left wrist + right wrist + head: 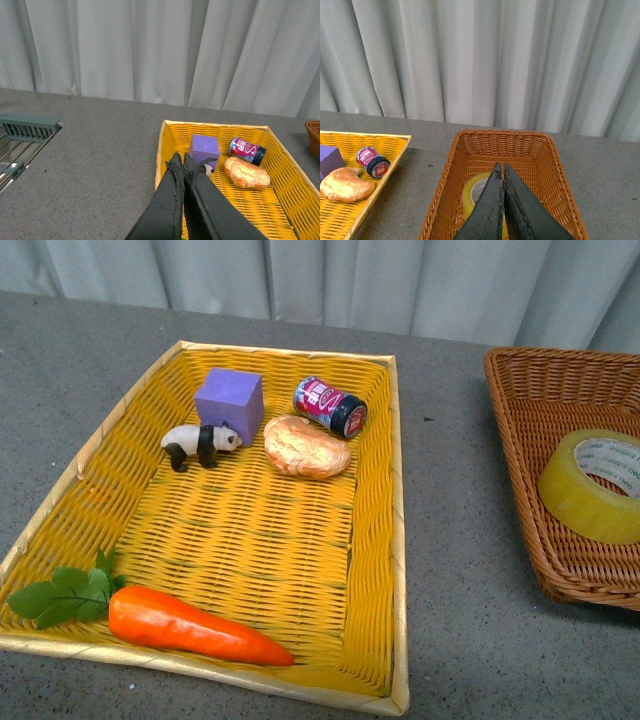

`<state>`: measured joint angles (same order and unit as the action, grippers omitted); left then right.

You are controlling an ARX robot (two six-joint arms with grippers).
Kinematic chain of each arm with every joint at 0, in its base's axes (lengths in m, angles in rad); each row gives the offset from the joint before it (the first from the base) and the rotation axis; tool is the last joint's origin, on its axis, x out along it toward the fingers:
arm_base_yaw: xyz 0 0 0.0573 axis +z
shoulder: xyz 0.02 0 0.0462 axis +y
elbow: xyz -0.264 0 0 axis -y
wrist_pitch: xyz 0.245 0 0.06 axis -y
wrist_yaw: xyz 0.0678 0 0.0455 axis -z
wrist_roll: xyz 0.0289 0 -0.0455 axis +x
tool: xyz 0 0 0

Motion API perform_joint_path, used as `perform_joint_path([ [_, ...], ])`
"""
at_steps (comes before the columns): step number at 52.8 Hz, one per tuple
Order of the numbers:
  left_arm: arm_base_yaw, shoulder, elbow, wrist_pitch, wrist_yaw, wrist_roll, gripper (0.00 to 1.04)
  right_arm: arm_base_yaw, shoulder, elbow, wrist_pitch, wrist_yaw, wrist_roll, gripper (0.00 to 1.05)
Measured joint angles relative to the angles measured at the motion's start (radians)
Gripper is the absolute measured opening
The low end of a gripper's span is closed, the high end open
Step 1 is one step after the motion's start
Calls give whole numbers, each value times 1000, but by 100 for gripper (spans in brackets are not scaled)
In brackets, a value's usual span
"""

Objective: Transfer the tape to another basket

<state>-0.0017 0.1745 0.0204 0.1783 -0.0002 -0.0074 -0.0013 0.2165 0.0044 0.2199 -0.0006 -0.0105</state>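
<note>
Tape (pixel 594 484) lying inside brown wicker basket (pixel 527 470) at right edge of front view, leaning against the basket's inner slope, white printed core facing up. Yellow woven tray (pixel 392 540) to the left of the basket, apart from it, on grey table (pixel 460 590). In the tray: purple block (pixel 230 404) at far end, panda figure (pixel 199 444) touching its front, small jar (pixel 330 406) on its side beside the block, bread roll (pixel 306 447) just in front of the jar, carrot (pixel 190 625) with green leaves (pixel 63 592) along near edge. No arms visible in front view. Left wrist view: left gripper (pixel 180 161) over the tray's near-left part, fingers (pixel 173 190) pressed together, nothing between them; block, jar and bread roll beyond; metal rack (pixel 20 145) off to one side on the table; grey curtain (pixel 150 50) behind. Right wrist view: right gripper (pixel 501 170) above the basket, fingers (pixel 490 205) pressed together, empty; tape partly hidden beneath them on the basket floor, not touched as far as visible; tray corner with jar and bread roll nearby.
</note>
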Motion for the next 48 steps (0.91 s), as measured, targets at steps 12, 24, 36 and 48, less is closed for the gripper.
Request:
perform_joint_path([
  [12, 0, -169, 0, -175, 0, 0, 4, 0, -123, 1, -148, -2, 0, 1],
  [24, 0, -171, 0, -178, 0, 0, 4, 0, -211, 1, -217, -1, 0, 1],
  [36, 0, -171, 0, -178, 0, 0, 41, 0, -212, 1, -218, -1, 0, 35],
  [48, 0, -171, 0, -178, 0, 0, 91, 0, -212, 1, -218, -1, 0, 85],
])
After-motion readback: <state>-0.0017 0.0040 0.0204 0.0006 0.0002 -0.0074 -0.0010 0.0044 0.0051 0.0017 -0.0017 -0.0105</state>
